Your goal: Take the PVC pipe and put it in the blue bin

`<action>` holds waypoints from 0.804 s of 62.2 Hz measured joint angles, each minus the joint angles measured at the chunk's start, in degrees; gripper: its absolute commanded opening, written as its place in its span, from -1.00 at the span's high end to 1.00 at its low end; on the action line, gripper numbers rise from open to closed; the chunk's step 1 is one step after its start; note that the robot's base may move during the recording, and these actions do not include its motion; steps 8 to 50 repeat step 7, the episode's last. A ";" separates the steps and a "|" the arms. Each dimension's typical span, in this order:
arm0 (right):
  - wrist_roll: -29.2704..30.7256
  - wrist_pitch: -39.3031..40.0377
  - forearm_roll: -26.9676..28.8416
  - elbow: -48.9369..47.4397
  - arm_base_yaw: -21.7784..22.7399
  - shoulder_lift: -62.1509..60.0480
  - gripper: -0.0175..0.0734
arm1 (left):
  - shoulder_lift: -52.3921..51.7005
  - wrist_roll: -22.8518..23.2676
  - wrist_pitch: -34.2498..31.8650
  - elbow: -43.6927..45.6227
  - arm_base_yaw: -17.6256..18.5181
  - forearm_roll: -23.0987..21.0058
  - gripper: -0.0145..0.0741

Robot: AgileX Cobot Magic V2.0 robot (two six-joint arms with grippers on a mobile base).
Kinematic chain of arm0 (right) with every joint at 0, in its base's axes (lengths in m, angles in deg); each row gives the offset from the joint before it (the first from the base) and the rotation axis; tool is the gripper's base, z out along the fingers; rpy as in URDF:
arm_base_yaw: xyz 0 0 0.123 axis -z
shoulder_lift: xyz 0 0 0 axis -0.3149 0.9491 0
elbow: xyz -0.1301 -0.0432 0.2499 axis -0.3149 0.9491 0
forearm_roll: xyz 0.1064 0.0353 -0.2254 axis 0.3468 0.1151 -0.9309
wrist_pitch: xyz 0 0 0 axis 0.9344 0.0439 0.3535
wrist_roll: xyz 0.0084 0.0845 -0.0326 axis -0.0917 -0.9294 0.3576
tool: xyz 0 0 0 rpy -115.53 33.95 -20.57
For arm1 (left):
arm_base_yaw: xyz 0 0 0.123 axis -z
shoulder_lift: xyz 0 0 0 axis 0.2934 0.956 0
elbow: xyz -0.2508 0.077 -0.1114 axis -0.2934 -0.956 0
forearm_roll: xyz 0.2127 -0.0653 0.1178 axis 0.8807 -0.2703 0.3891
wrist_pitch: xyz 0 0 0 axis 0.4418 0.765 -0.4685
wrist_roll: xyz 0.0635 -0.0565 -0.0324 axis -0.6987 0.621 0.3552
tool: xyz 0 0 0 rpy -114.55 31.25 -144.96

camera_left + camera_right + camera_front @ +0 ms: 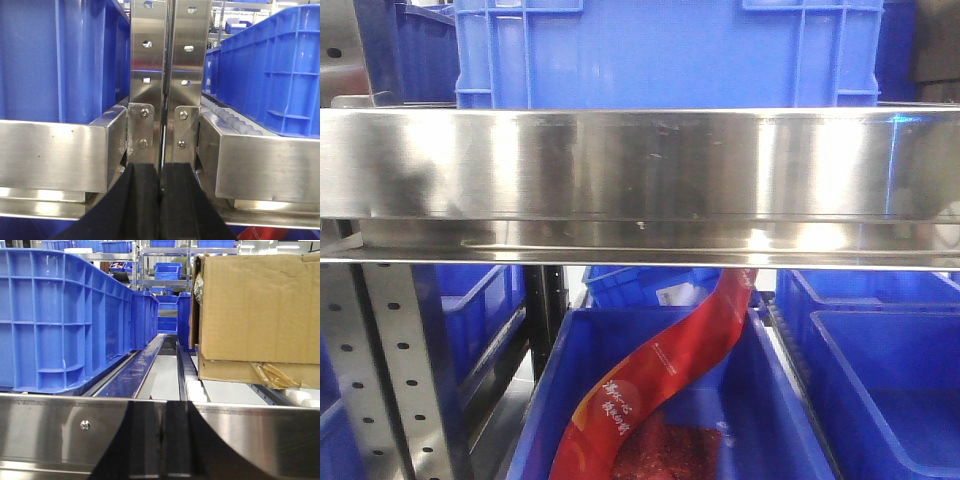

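Stainless steel shelf rail [640, 180] across the front view; blue bin [670, 55] standing above it. Below: second blue bin [660, 400] holding a red printed bag [660, 385]. Left gripper [160, 205]: black fingers [142, 205] pressed together, nothing between them, facing two steel uprights [167, 75] between blue crates [60, 60]. Right gripper [162, 445]: fingers likewise clenched together, empty, before a steel rail [60, 425]. Cardboard box [257, 310] on rollers at right. PVC pipe: not visible in any view
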 measured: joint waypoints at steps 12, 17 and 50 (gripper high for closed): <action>0.00 0.00 0.00 0.00 0.00 0.00 0.98 | 0.00 0.00 0.00 0.00 0.00 0.00 0.92; 0.00 0.00 0.00 0.00 0.00 0.00 0.98 | 0.00 0.00 0.00 0.00 0.00 0.00 0.92; 0.00 0.00 0.00 0.00 0.00 0.00 0.98 | 0.00 0.00 0.00 0.00 0.00 0.00 0.92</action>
